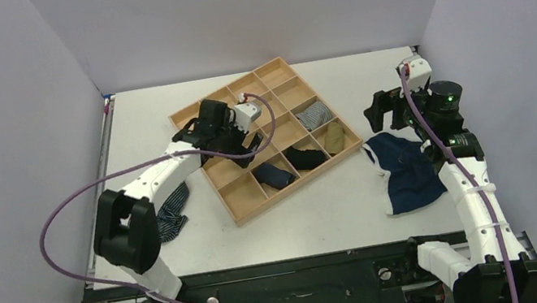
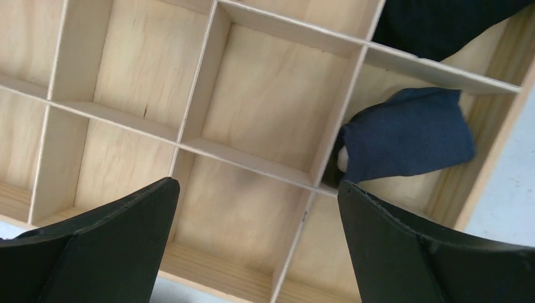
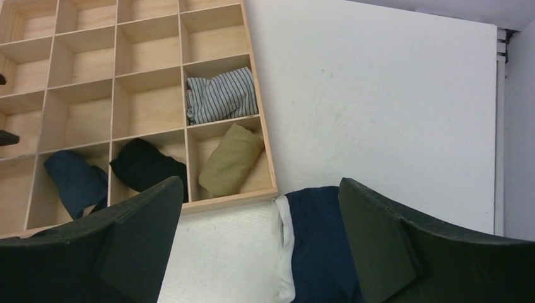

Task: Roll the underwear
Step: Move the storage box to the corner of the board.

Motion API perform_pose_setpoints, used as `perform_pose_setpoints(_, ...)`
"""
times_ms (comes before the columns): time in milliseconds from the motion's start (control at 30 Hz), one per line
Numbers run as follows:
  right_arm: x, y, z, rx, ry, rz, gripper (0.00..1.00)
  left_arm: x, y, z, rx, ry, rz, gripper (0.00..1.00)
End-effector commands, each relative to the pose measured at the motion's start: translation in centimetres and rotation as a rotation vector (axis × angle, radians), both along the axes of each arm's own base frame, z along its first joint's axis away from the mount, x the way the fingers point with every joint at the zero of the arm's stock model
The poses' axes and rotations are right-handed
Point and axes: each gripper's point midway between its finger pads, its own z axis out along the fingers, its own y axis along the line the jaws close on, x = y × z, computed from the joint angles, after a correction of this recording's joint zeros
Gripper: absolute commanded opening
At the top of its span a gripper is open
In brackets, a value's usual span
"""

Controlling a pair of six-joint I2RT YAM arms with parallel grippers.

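Wooden divided tray [image 1: 242,193] sits angled mid-table. Cells on its near-right side hold a striped garment [image 3: 221,95], an olive roll [image 3: 232,159], a black sock roll [image 3: 148,165] and a navy roll [image 2: 407,136], seemingly a sock. Underwear [image 1: 409,173] lies flat by the table's [image 1: 317,217] right edge, just beside the tray's corner. Right gripper [image 3: 260,183] hovers above its far end, jaws wide, holding nothing. Left gripper [image 2: 255,186] over the tray, likewise wide and empty. Open table along the near edge; loose striped cloth [image 1: 174,211] by the left edge
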Motion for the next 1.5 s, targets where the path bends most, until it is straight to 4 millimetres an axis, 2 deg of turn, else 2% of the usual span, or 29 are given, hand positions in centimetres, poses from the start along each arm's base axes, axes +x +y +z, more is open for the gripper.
perform_pose_setpoints(0, 0.0, 0.3, 0.2, -0.005, -0.019, 0.036, 0.89, 3.3, 0.0, -0.7, 0.120, -0.012, -0.019, 0.99)
perform_pose_setpoints(200, 0.0, 0.5, -0.2, 0.002, -0.005, 0.046, 0.89, 5.9, -0.7, -4.2, 0.191, 0.030, -0.037, 1.00)
perform_pose_setpoints(333, 0.1, 0.5, -0.5, 0.005, 0.005, 0.049, 0.89, 7.0, -1.3, -6.2, 0.210, 0.063, -0.048, 0.91)
perform_pose_setpoints(400, 0.1, 0.5, -0.6, 0.007, 0.010, 0.050, 0.89, 7.1, -1.5, -7.4, 0.219, 0.096, -0.054, 0.83)
perform_pose_setpoints(500, 0.1, 0.6, -0.9, 0.010, 0.020, 0.055, 0.89, 6.9, -1.8, -8.4, 0.212, 0.138, -0.056, 0.64)
perform_pose_setpoints(667, 0.2, 0.7, -1.2, 0.013, 0.031, 0.061, 0.89, 6.4, -0.9, -9.2, 0.200, 0.185, -0.004, 0.41)
perform_pose_setpoints(767, 0.3, 0.8, -1.4, 0.018, 0.043, 0.067, 0.89, 6.3, 0.8, -9.4, 0.171, 0.224, 0.071, 0.04)
perform_pose_setpoints(800, 0.3, 0.8, -1.5, 0.019, 0.045, 0.070, 0.89, 6.3, 1.1, -9.3, 0.163, 0.230, 0.085, 0.00)
perform_pose_setpoints(933, 0.4, 0.8, -1.7, 0.022, 0.055, 0.072, 0.89, 5.6, 3.6, -9.0, 0.100, 0.288, 0.197, 0.00)
perform_pose_setpoints(1000, 0.4, 0.8, -1.8, 0.023, 0.059, 0.073, 0.89, 4.6, 5.0, -9.3, 0.082, 0.316, 0.245, 0.00)
perform_pose_setpoints(1033, 0.4, 0.9, -1.8, 0.023, 0.060, 0.073, 0.89, 4.5, 5.4, -8.6, 0.069, 0.305, 0.261, 0.00)
perform_pose_setpoints(1067, 0.5, 0.9, -1.9, 0.025, 0.062, 0.076, 0.89, 4.1, 6.3, -9.0, 0.059, 0.321, 0.294, 0.00)
perform_pose_setpoints(1167, 0.6, 1.0, -2.0, 0.029, 0.068, 0.080, 0.89, 3.5, 8.2, -8.3, 0.026, 0.322, 0.358, 0.00)
perform_pose_setpoints(1200, 0.6, 1.0, -2.1, 0.031, 0.070, 0.081, 0.89, 3.0, 8.7, -8.8, 0.026, 0.336, 0.376, 0.00)
perform_pose_setpoints(1333, 0.6, 1.1, -2.2, 0.033, 0.077, 0.085, 0.89, 2.4, 10.9, -8.1, 0.004, 0.312, 0.470, 0.00)
perform_pose_setpoints(1467, 0.6, 1.1, -2.0, 0.035, 0.074, 0.087, 0.89, 2.7, 13.4, -7.8, -0.018, 0.291, 0.575, 0.00)
